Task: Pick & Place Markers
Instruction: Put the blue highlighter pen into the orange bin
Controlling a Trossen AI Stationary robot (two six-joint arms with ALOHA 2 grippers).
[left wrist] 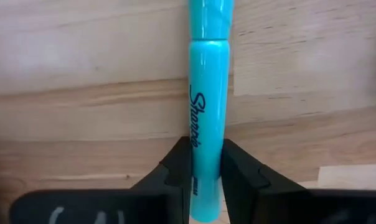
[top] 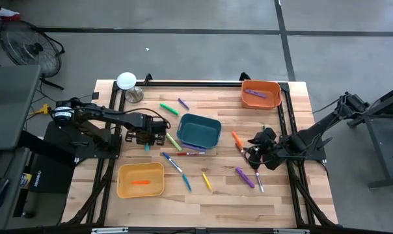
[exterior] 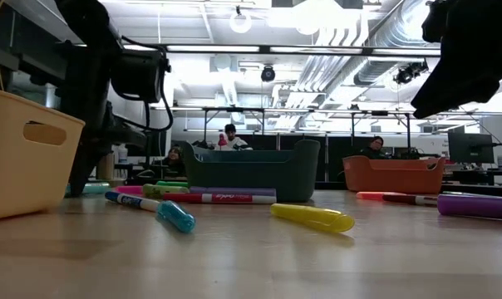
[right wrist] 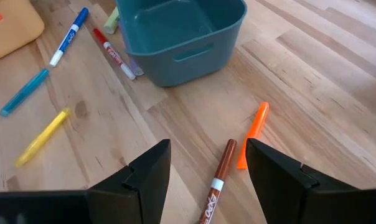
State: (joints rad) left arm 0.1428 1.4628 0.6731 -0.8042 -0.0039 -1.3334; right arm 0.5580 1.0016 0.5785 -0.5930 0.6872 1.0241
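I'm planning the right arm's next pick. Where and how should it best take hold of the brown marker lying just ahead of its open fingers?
Grip the brown marker mid-barrel, coming straight down with the right gripper, fingers straddling its width. It lies flat on the table, so only its long sides offer parallel faces. The orange marker lies close beside its far end, so I'd stay toward the nearer, white-banded part to avoid nudging it.

Lab, exposed ducts (exterior: 376, 37), monitors (exterior: 467, 148)
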